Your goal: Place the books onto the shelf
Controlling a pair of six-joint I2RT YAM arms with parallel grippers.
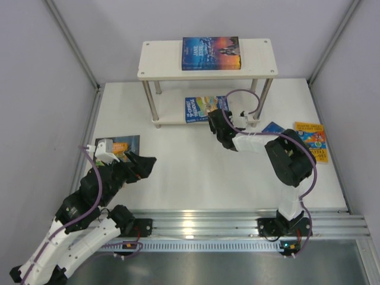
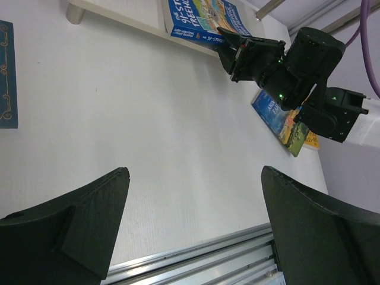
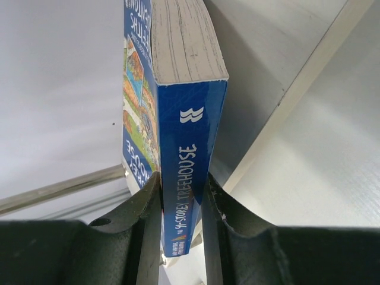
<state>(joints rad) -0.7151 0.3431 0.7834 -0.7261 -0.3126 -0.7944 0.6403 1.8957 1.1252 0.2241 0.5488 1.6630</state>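
1. The step in hand looks like shelving one book. The right fingers (image 1: pixel 214 122) reach toward the shelf (image 1: pixel 160 62) and carry the blue Treehouse book (image 3: pixel 190 136).
2. The right fingers are drawn in narrow, one pressed to each cover at the spine end. The book is pinched across its thickness.
3. From that pinch the book runs straight out beyond the fingertips. Its far part lies over the lower board (image 1: pixel 171 120), under the top board. Its near end, the one in the fingers, sticks out past the board's front edge.
4. The left fingers (image 1: pixel 142 163) are spread as wide as they go and hold nothing. They hang over bare desk (image 1: pixel 190 178), with a dark-covered book (image 1: pixel 129 142) lying just behind them.
5. One sunset-cover book (image 1: pixel 211 53) lies flat on the top board, well beyond the right fingertips. A blue book (image 1: pixel 273 127) and an orange-yellow book (image 1: pixel 312 139) lie on the desk off to the outer side of the right fingers, beside that arm.
6. The next move probably calls for letting go of the Treehouse book where it lies on the lower board. The right fingers would then back straight out, so they do not drag the book off or knock a shelf leg.
7. At least three books appear left to shelve, so the task seems under halfway.
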